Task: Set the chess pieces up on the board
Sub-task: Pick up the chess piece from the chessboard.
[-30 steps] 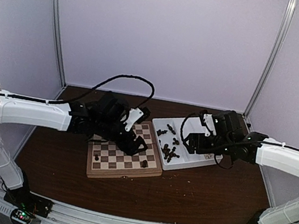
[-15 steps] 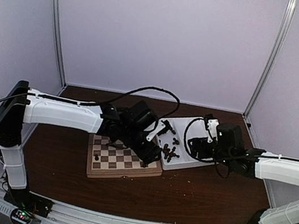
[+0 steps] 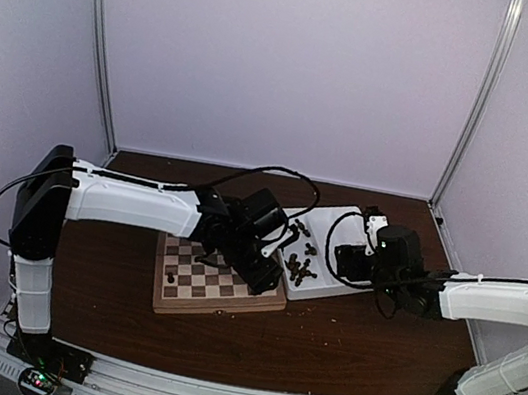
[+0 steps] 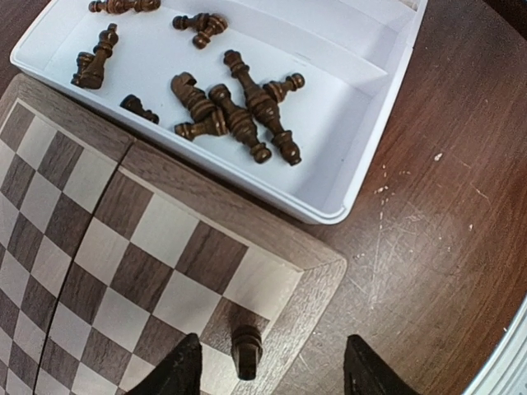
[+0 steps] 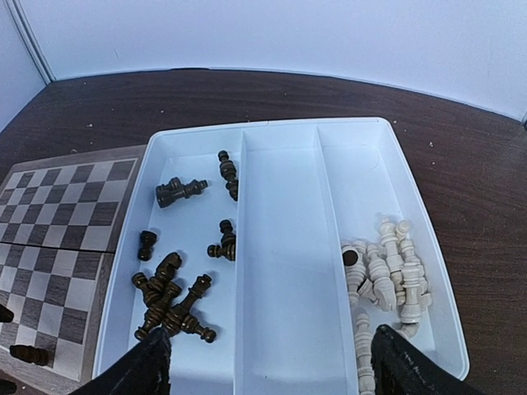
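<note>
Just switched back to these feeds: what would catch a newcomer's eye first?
A heap of dark chess pieces lies in the white tray, in the compartment nearest the board, with cream pieces in the far compartment. The board is almost bare: a dark piece sits near its corner, between the open fingers of the left hand.

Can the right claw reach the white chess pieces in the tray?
Probably yes. The right claw hangs open over the tray, and the white pieces lie uncovered just beneath it. Nothing seems to block them.
</note>
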`<act>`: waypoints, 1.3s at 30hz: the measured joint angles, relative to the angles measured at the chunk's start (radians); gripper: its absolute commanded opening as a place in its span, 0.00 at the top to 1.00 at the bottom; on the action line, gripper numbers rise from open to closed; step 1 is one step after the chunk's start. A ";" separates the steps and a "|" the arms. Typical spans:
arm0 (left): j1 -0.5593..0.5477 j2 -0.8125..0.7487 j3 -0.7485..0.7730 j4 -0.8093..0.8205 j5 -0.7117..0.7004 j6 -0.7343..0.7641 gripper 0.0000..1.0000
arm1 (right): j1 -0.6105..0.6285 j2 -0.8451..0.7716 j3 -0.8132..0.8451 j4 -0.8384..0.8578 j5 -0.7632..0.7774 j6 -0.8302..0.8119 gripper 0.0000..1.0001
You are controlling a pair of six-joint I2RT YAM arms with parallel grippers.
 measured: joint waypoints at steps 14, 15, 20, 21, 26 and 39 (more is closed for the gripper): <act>0.000 0.040 0.011 -0.032 -0.014 -0.011 0.57 | 0.000 0.009 0.000 0.013 0.000 0.015 0.18; 0.000 0.043 0.011 -0.034 -0.016 -0.011 0.59 | 0.000 0.009 0.000 0.013 0.000 0.015 0.18; 0.000 0.047 0.013 -0.048 -0.023 -0.011 0.67 | 0.000 0.009 0.000 0.013 0.000 0.015 0.18; 0.000 0.050 0.015 -0.050 -0.023 -0.011 0.69 | 0.000 0.010 0.000 0.013 0.000 0.016 0.18; 0.000 0.064 0.023 -0.054 -0.027 -0.011 0.85 | 0.000 0.017 0.000 0.012 0.000 0.019 0.18; 0.000 0.069 0.051 -0.088 -0.062 -0.020 0.97 | -0.002 0.018 0.005 0.011 0.000 0.019 0.18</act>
